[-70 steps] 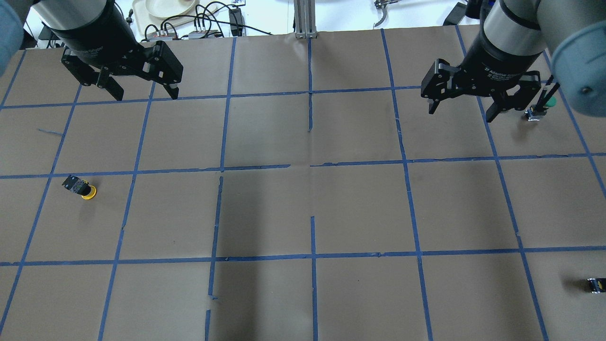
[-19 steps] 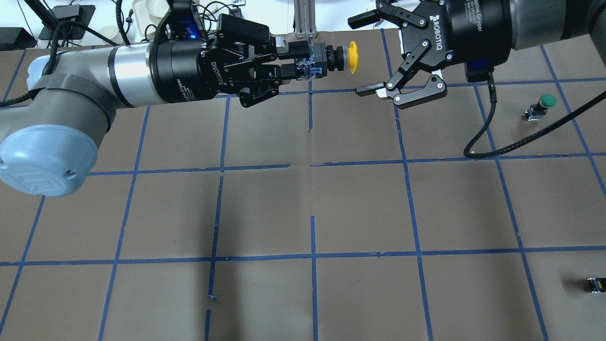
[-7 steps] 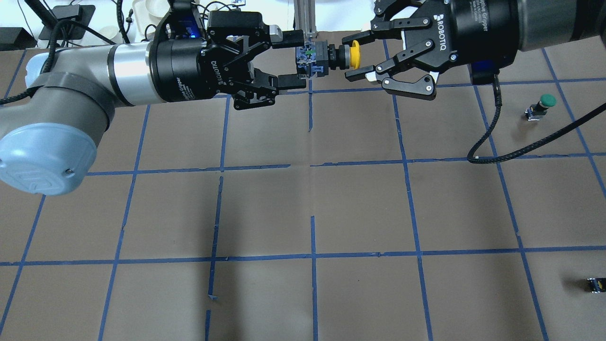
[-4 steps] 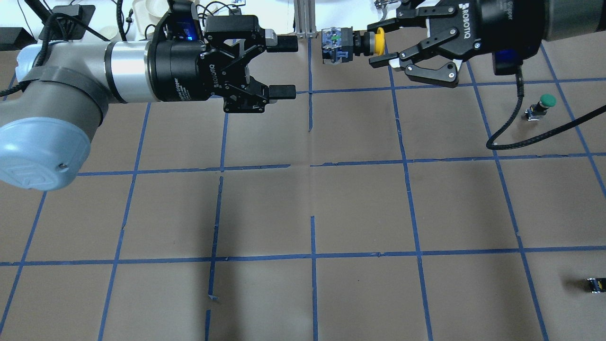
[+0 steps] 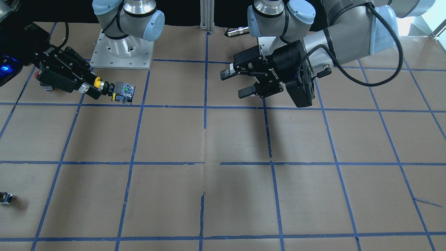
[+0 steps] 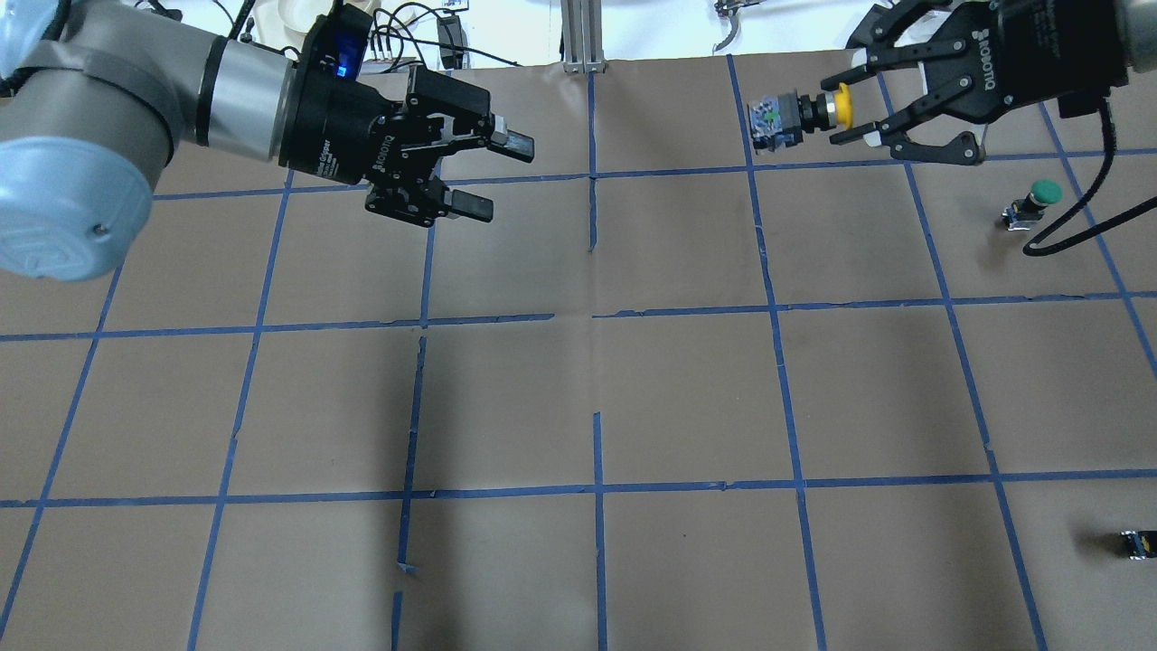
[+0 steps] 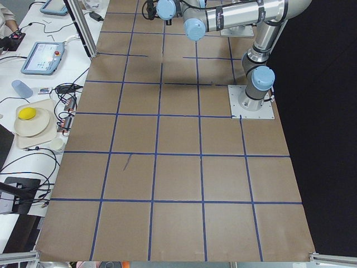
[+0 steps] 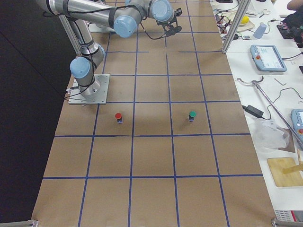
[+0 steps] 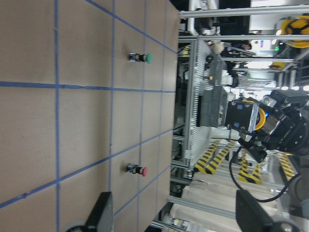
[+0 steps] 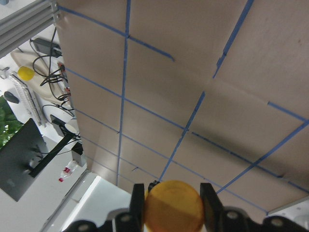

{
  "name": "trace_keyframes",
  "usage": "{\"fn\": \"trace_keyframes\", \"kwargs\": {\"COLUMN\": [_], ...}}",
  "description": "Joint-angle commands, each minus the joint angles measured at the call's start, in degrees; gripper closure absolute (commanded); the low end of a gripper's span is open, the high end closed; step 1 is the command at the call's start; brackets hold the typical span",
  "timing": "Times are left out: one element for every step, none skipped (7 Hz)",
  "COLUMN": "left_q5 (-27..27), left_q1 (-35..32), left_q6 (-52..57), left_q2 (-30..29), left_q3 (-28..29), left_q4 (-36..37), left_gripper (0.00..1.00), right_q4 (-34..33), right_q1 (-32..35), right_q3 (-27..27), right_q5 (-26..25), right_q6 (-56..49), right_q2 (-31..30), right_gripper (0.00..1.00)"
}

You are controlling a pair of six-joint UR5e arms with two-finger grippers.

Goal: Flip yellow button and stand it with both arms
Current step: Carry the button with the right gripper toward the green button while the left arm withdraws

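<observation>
Papered table (image 6: pixel 687 389), blue tape grid. Right gripper (image 6: pixel 846 107) is clamped on the button (image 6: pixel 800 115) by its yellow cap, held level in the air over the far right squares. Left gripper (image 6: pixel 498 177) is wide open, empty, well apart. I'd turn the wrist until the base points down, lower slowly, and release only once it sits flat.

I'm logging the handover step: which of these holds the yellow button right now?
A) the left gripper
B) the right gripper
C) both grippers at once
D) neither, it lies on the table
B: the right gripper is shut on the cap of the yellow button, which points sideways, while the left gripper is open, empty and well apart from it.
</observation>
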Motion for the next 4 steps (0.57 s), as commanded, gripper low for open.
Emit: {"fn": "trace_keyframes", "kwargs": {"left_q5": [23.85, 37.78, 47.06, 50.19], "left_q1": [-0.78, -0.79, -1.05, -1.05], "left_q6": [0.36, 0.8, 0.97, 1.67], "left_q2": [-2.09, -1.65, -0.69, 0.54], "left_q3": [7.02, 7.3, 7.3, 7.39], "left_q4": [-0.43, 0.27, 0.36, 0.8], "left_gripper": [0.07, 0.04, 0.03, 0.01], "right_q4": [-0.63, -2.9, -7.71, -12.63], "right_q1": [-0.63, -1.24, -3.25, -5.62], "right_q3": [2.41, 4.26, 5.58, 7.6], "right_q5": [-16.43, -25.39, -30.96, -35.45], "right_q6": [-24.66, -34.36, -41.94, -52.63], "right_q2": [2.29, 3.96, 4.23, 4.58], "right_gripper": [0.81, 0.84, 0.84, 0.84]}}
